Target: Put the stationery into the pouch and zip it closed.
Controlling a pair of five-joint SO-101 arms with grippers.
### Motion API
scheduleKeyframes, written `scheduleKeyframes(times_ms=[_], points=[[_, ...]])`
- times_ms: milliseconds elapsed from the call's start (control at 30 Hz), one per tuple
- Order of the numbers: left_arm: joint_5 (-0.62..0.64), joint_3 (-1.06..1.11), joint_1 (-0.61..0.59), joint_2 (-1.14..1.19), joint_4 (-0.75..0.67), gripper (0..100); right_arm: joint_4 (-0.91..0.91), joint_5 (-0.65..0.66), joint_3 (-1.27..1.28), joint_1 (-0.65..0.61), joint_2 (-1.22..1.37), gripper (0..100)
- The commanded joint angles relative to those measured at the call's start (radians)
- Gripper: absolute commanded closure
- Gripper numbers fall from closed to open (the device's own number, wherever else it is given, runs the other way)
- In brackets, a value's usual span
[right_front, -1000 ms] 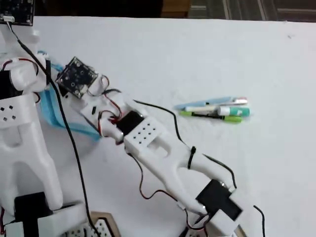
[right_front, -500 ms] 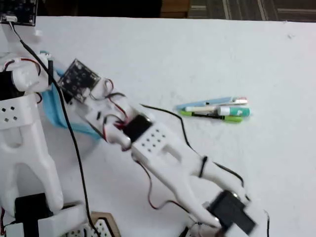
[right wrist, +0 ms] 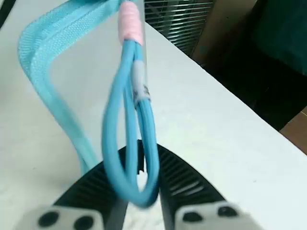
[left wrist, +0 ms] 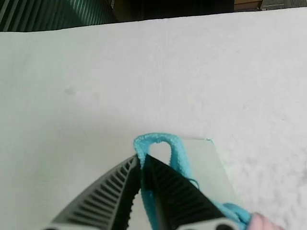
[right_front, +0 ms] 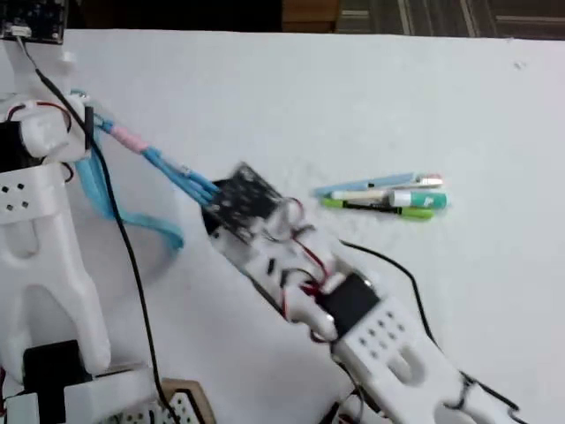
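The right arm is observed in the high view lying low across the table (right_front: 282,88), on a diagonal from the lower right edge toward the centre, with its wrist board uppermost. The right gripper (right_front: 206,189) is closed on the blue pull cord (right_front: 168,168), which runs straight back to a pink bead (right_front: 131,139) near the left arm. The pouch (right_front: 95,190) is located at the table's left side, partly hidden behind the left arm's white frame. The stationery (right_front: 384,196), a small cluster of pens, lies on the table well apart from the pouch.

In the right wrist view the cord is resolved as a loop pinched between the fingers, with the zip tape (right wrist: 43,36) arched beyond. In the left wrist view the left gripper (left wrist: 142,160) is recorded clamped on a blue fabric loop at the pouch's edge, with a pale translucent panel (left wrist: 204,165) lying flat beside it.
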Motion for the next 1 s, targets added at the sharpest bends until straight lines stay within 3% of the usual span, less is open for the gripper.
scheduleKeyframes(times_ms=[0, 167, 400, 733, 967], points=[[0.011, 0.003, 0.022, 0.12, 0.061, 98, 0.025, 0.002, 0.014, 0.01, -0.094, 98.1], [0.011, -0.034, 0.024, 0.12, 0.071, 98, 0.001, 0.003, 0.011, -0.024, -0.077, 96.6], [0.011, -0.035, 0.024, 0.116, 0.087, 98, -0.159, 0.0, -0.028, -0.093, 0.094, 70.8], [0.011, -0.035, 0.024, 0.119, 0.091, 98, -0.163, -0.038, -0.249, -0.209, 0.208, 69.9], [0.012, -0.031, 0.024, 0.119, 0.091, 98, -0.168, -0.055, -0.356, -0.163, 0.371, 70.0]])
